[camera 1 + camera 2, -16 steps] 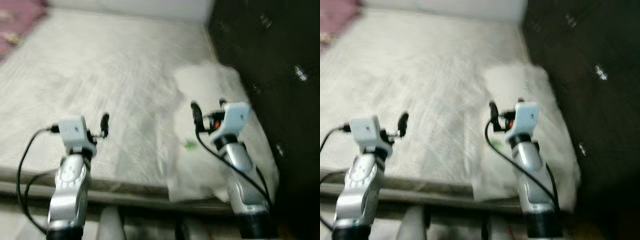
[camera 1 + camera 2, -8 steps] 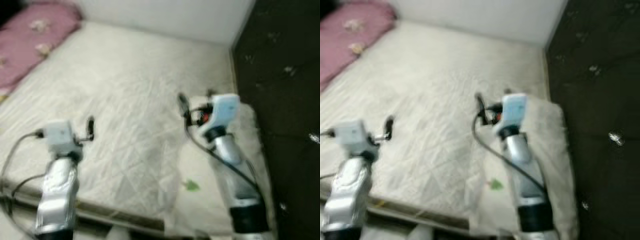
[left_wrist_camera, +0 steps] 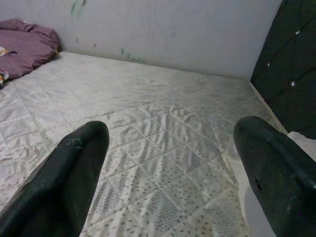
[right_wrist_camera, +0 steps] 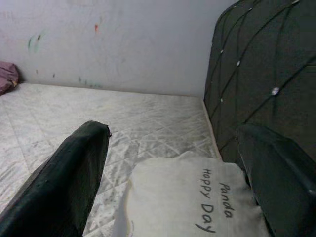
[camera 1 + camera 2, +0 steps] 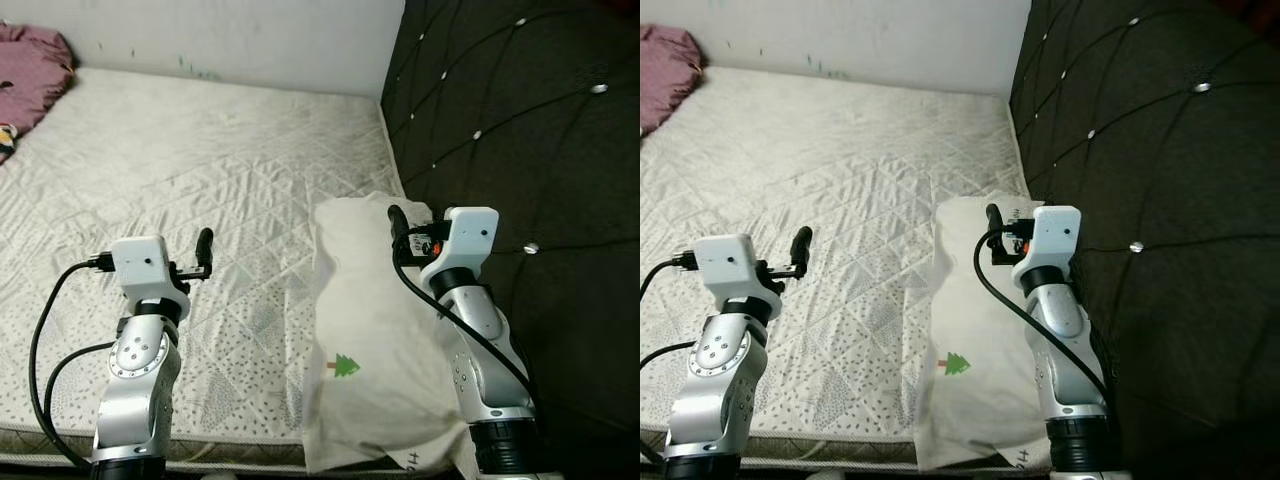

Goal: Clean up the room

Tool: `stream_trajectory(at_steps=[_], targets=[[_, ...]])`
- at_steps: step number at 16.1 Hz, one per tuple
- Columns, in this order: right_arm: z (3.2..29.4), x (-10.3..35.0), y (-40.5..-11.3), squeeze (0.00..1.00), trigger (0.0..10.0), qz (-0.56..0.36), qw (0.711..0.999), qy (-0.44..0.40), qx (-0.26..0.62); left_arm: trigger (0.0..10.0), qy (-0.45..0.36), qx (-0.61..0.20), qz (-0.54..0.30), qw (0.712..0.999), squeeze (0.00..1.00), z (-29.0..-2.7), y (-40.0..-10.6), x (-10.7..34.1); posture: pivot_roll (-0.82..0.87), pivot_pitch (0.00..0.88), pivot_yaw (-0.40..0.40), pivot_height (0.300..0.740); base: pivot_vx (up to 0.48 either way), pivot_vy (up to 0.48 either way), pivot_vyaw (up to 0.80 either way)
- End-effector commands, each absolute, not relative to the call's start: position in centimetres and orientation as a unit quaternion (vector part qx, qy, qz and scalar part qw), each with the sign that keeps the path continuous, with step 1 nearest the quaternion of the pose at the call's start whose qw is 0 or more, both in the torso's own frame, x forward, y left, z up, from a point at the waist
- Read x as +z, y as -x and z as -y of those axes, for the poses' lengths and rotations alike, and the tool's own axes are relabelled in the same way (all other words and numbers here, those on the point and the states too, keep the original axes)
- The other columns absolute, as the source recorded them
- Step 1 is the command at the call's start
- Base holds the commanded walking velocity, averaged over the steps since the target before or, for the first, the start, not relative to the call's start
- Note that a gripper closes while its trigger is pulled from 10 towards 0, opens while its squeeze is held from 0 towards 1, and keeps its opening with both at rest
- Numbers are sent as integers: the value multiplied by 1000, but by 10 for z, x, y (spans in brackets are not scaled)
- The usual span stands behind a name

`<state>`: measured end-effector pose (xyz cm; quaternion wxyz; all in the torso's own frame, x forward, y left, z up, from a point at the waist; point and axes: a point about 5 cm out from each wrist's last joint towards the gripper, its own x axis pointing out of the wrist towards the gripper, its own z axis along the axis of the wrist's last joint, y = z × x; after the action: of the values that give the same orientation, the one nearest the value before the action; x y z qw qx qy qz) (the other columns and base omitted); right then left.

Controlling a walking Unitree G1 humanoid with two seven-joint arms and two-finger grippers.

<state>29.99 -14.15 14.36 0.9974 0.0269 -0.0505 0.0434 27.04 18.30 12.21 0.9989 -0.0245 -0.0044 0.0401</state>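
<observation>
A white pillow [image 5: 360, 320] with a small green tree print lies along the right side of the mattress [image 5: 200, 170], against the black headboard. Black lettering shows on its far end [image 4: 182, 197]. My right gripper [image 5: 415, 215] hovers open over that far end of the pillow with nothing between its fingers [image 4: 69, 182]. My left gripper [image 5: 200, 240] is held open above the bare quilted mattress, left of the pillow, and is also empty. Its fingers [image 3: 74, 173] point toward the far wall.
A black tufted headboard [image 5: 500, 120] rises along the right of the bed. A white wall [image 5: 230, 35] closes the far side. A crumpled pink blanket [image 5: 30, 70] lies in the far left corner. The mattress's near edge [image 5: 230, 450] runs just below my arms.
The camera has swung and steadied, so the picture is sharp now. Both arms keep much the same raised pose, with the right gripper still over the pillow.
</observation>
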Motion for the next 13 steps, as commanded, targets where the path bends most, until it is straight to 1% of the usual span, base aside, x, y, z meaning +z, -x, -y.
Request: stream_trajectory(at_steps=[1, 7, 9, 10, 13], targets=[[146, 143, -299, 0, 10000, 47, 998, -24, 35, 10000, 25, 37, -1, 999, 0, -180, -271, 121, -10, 0, -65, 740, 0, 0, 0], [147, 142, -301, 0, 10000, 41, 998, -25, 29, 10000, 37, 34, -5, 999, 0, -177, -273, 121, -8, 7, -72, 740, 0, 0, 0], [148, 141, -302, 0, 10000, 34, 999, -25, 28, 10000, 40, 36, -5, 999, 0, -178, -273, 123, -2, 20, -80, 740, 0, 0, -516], [147, 140, -301, 0, 10000, 33, 999, -25, 28, 10000, 38, 35, -6, 999, 0, -179, -272, 123, 0, 21, -77, 740, 0, 446, -563], [144, 139, -300, 0, 10000, 33, 999, -26, 33, 10000, 40, 30, -9, 999, 0, -177, -271, 122, 0, 24, -73, 740, 0, 480, 0]])
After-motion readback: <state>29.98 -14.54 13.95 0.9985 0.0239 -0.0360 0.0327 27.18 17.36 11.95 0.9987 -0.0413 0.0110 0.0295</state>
